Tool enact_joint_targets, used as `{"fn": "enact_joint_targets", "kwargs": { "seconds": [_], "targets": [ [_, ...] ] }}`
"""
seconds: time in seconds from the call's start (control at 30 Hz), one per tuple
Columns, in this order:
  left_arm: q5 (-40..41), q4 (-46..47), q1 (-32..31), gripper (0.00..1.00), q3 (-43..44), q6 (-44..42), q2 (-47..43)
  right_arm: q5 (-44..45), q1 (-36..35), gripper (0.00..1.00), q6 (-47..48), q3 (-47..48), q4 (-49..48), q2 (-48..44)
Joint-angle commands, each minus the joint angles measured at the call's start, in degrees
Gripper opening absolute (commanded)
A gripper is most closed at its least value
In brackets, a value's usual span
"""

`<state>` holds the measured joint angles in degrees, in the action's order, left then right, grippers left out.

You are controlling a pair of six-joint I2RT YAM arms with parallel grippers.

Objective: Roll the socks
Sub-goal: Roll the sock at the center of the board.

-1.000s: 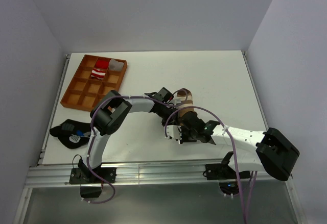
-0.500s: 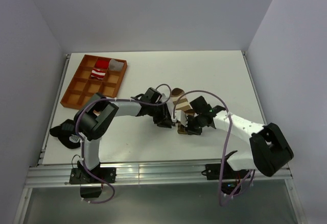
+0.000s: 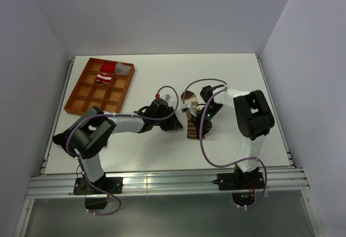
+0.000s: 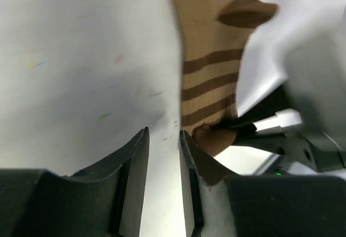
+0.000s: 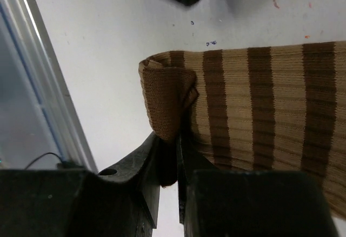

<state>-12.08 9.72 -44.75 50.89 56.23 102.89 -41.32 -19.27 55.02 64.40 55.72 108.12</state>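
**Brown-and-tan sock pinched at its near end**

The white counter [image 3: 227, 80] carries an orange compartment tray [image 3: 81, 105] at its far left. The red-and-white sock [image 3: 105, 75] lies in a far compartment of it. The brown-and-tan sock [image 3: 190, 129] lies at the middle, with its long axis running from near to far. The right fingers [image 5: 138, 158] are closed on its folded near end, so I judge the roll must go toward the far end. The left fingers [image 4: 135, 158], narrow and holding nothing, rest just beside its left edge.
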Motion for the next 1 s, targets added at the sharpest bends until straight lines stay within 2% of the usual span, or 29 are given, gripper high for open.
{"fn": "enact_joint_targets", "kwargs": {
  "seconds": [0.0, 0.1, 0.23, 0.3, 0.57, 0.97],
  "targets": [
    [7.4, 8.4, -3.8, 0.35, -0.2, -6.8, -2.5, -1.9, 0.5, 0.13, -2.7, 3.8, 5.9, 2.5],
    [7.9, 12.9, -5.1, 0.36, -1.7, -9.6, -2.2, -0.8, 0.6, 0.13, -5.2, 5.4, 5.4, 4.6],
    [6.5, 24.9, -5.8, 0.37, -5.4, -12.5, -2.0, -0.3, 1.0, 0.13, -6.9, 6.3, 4.9, 6.3],
    [6.4, 28.0, -6.5, 0.39, -7.4, -14.7, -2.3, -0.1, 1.0, 0.13, -7.7, 6.7, 5.0, 7.5],
    [-2.7, 40.8, -6.7, 0.44, -9.1, -16.2, 1.3, -1.4, 2.0, 0.13, -8.8, 9.6, 7.5, 11.5],
    [-7.3, 42.9, -6.8, 0.43, -7.3, -16.9, 8.5, -1.3, 3.6, 0.13, -9.2, 11.9, 9.0, 14.2]
  ]
}}
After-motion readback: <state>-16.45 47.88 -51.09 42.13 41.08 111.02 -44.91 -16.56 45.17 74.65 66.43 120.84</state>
